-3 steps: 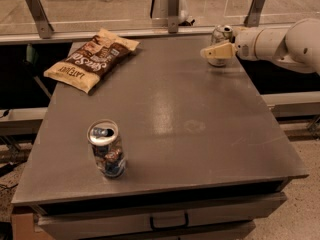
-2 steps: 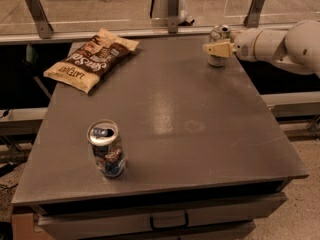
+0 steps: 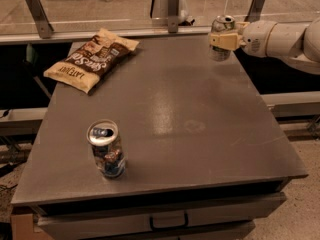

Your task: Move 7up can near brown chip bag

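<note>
At the far right corner of the tabletop (image 3: pixel 175 99), the gripper (image 3: pixel 223 40) was clamped around the upright 7up can (image 3: pixel 220 53). From there the brown chip bag (image 3: pixel 92 59) lay well apart to the left, near the far left corner, its long axis running diagonally.

- A grey table (image 3: pixel 165 109) is seen from the near side, with a drawer (image 3: pixel 168 220) set below its near edge.
- A gripper (image 3: pixel 224 40), carried on a white arm (image 3: pixel 280 38) reaching in from the right, is closed around the 7up can (image 3: pixel 223 24) at the far right corner of the table.
- The can is held upright; it is lifted clear of the tabletop.
- The brown chip bag (image 3: pixel 92 59) is laid flat at the far left, well apart from the 7up can.
- A darker can (image 3: pixel 106 149) is stood upright near the front left.
</note>
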`<state>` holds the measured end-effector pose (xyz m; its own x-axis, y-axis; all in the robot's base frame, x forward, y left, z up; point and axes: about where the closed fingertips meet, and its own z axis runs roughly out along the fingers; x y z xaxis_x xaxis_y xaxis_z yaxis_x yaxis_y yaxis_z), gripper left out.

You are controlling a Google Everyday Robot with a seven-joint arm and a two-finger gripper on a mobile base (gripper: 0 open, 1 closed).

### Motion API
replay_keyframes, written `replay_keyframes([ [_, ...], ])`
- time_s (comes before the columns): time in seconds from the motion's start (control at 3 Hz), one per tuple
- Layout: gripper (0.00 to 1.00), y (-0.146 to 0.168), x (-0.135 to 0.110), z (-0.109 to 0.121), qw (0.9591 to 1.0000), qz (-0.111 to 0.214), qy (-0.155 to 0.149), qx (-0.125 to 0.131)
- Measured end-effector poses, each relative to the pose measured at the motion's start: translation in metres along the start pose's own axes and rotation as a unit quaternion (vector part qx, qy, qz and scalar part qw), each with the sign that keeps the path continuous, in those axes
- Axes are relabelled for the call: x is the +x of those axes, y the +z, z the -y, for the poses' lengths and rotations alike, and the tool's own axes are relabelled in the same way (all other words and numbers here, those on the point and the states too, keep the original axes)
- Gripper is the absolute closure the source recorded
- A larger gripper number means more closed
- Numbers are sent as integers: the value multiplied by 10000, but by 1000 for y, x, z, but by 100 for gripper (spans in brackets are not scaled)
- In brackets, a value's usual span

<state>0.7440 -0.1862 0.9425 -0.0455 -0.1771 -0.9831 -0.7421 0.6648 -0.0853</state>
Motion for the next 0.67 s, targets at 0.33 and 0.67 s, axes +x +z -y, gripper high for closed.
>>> replay_keyframes([
  [0.33,100,5,3,-2,10000,-25,17,-33],
  [0.67,100,5,3,-2,10000,-25,17,-33],
])
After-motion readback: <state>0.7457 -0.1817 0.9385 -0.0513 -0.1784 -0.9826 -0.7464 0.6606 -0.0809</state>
